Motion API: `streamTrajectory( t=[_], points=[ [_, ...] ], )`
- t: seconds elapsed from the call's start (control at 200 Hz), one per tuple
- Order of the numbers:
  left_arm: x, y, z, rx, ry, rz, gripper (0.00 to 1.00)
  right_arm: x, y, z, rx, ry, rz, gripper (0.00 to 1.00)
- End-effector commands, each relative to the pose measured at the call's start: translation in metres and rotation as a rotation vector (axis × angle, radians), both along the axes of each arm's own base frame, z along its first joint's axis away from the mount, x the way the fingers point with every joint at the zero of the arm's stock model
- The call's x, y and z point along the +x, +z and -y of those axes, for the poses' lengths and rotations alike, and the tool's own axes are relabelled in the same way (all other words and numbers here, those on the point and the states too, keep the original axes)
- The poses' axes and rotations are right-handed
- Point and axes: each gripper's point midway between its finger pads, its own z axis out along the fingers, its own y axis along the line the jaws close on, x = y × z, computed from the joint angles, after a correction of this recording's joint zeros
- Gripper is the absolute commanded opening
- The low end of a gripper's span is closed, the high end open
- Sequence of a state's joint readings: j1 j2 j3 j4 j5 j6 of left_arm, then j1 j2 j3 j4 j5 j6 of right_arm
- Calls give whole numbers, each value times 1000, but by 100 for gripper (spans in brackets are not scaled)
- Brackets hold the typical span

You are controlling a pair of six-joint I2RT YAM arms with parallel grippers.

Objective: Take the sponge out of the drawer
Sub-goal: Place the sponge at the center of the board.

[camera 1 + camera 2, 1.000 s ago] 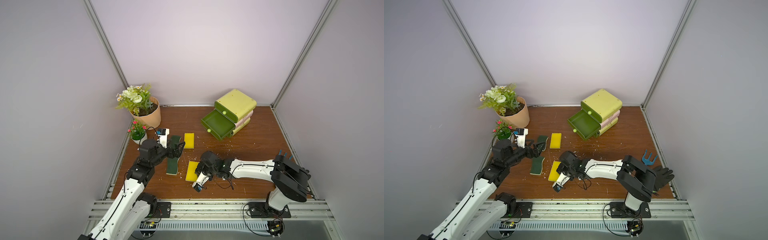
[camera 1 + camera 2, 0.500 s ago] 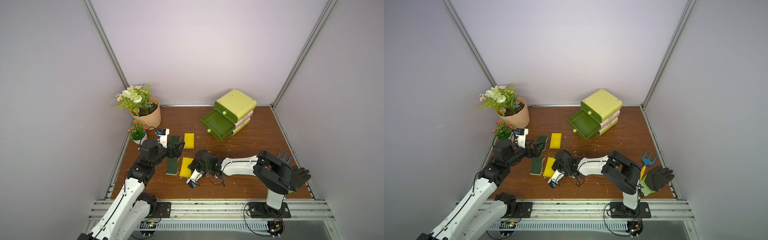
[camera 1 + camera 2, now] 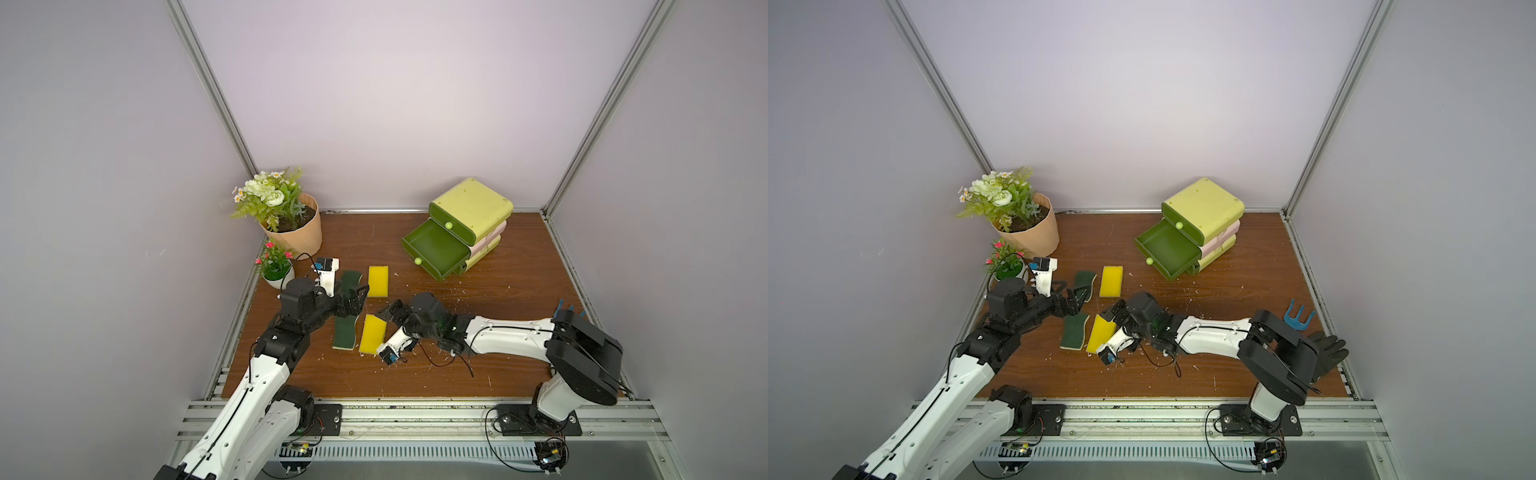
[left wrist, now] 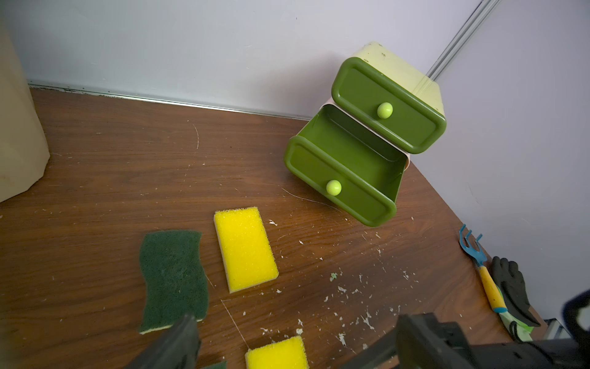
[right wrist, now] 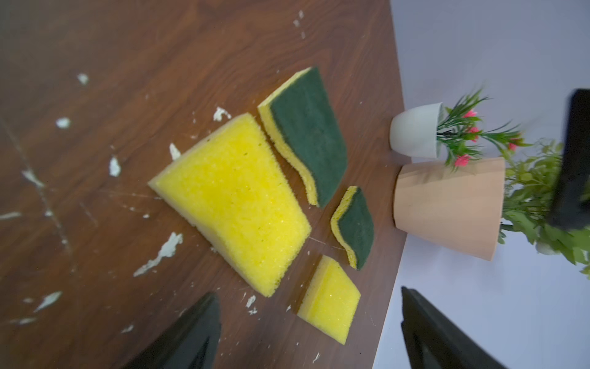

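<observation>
A yellow sponge (image 3: pixel 372 334) (image 3: pixel 1100 332) lies flat on the wooden table, close beside a green-topped sponge (image 3: pixel 345 334). My right gripper (image 3: pixel 392 313) (image 5: pixel 308 332) stands open just right of it, holding nothing; the right wrist view shows the yellow sponge (image 5: pixel 233 198) ahead of the spread fingers. The middle drawer (image 3: pixel 434 249) (image 4: pixel 351 159) of the small chest is pulled out and looks empty. My left gripper (image 3: pixel 357 297) (image 4: pixel 297 345) hovers open over the sponges, partly hiding a second green sponge (image 3: pixel 351 279). Another yellow sponge (image 3: pixel 378 281) (image 4: pixel 245 252) lies further back.
A peach flower pot (image 3: pixel 297 232) and a small white pot (image 3: pixel 276 276) stand at the back left by the wall. A blue hand rake (image 3: pixel 1298 318) and a black glove (image 3: pixel 1329 353) lie at the right edge. White crumbs are scattered over the table.
My right gripper carried the yellow sponge leftward to the green sponge, then opened and let it go. The left arm has not moved.
</observation>
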State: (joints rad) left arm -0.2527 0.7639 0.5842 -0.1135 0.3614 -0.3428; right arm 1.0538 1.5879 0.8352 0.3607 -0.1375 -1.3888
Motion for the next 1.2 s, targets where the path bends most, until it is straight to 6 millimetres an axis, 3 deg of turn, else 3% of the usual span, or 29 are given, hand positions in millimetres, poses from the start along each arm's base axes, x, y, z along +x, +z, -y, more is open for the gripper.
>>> streamTrajectory(
  t=[0.0, 0.11, 0.22, 0.37, 0.56, 0.751, 1.191],
  points=[
    [2, 7, -5, 9, 17, 23, 98, -23, 33, -2, 195, -60, -265, 93],
    [3, 7, -6, 13, 22, 24, 98, -42, 45, 4, 332, -164, -584, 98],
    [3, 7, -7, 17, 30, 26, 98, -35, 48, 10, 446, -378, -841, 99],
    [3, 8, -10, 27, 46, 32, 98, -28, 29, 13, 457, -628, -1049, 99],
    [3, 11, -16, 40, 72, 44, 98, -15, -10, 17, 430, -904, -908, 99],
    [5, 8, -18, 49, 83, 35, 98, -16, -37, 14, 370, -968, -726, 99],
    [6, 7, -20, 61, 96, 31, 98, -15, -59, 9, 340, -1018, -691, 99]
  ],
)
